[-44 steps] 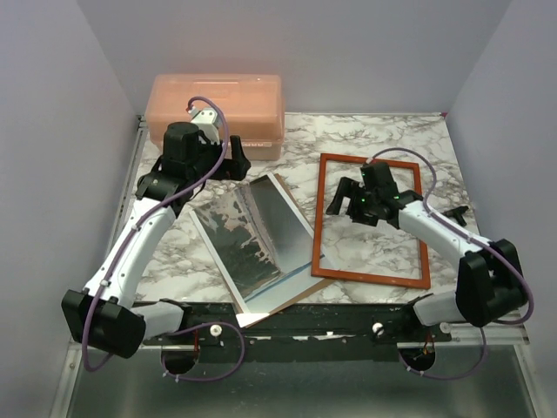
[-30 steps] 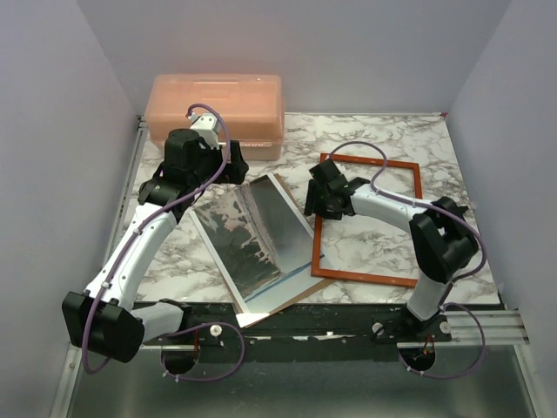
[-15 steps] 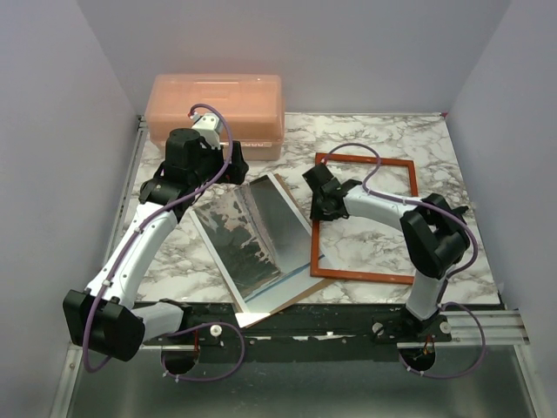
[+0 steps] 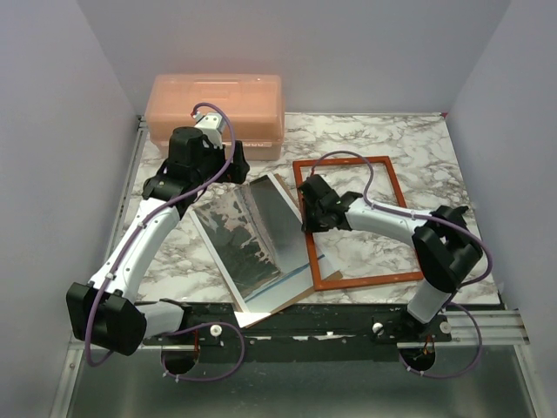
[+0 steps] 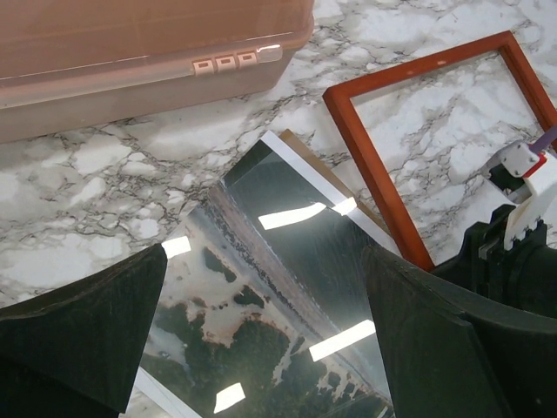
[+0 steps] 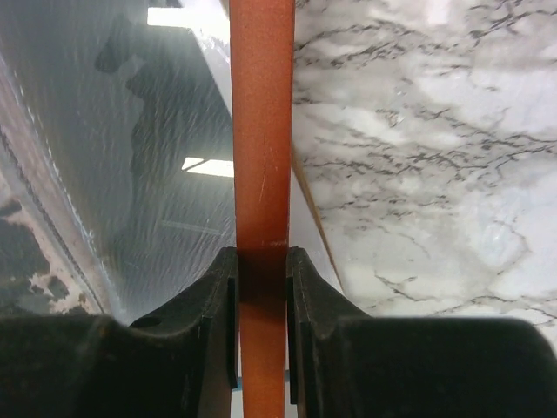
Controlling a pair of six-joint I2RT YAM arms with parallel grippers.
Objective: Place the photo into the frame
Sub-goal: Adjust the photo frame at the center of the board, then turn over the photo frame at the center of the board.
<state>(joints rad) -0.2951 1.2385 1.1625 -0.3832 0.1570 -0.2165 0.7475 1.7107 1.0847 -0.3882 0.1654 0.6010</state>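
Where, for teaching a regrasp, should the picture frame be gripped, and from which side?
Take the picture frame by its left long bar, from above: narrow and flat, with the opening leaving room for an inner finger. The right gripper pinches it so.

Table [image 4: 383, 139]: white marble-pattern top with grey veining, flat.

Enclosure: a plain pale grey back wall [image 4: 348, 52], left wall [image 4: 52, 131] and right wall [image 4: 513, 131] rise from the table's far, left and right edges. All three have a matt finish in one uniform colour.

Near edge: a dark strip [image 4: 305, 318] runs the full width, with a silver metal rail [image 4: 492, 324] at its right end. Below it lies a dull grey metal surface [image 4: 305, 383].

Far left corner: a translucent orange plastic box [image 4: 213, 100], lid closed, stands close to the back wall.

Lighting: even, from above, with soft shadows.
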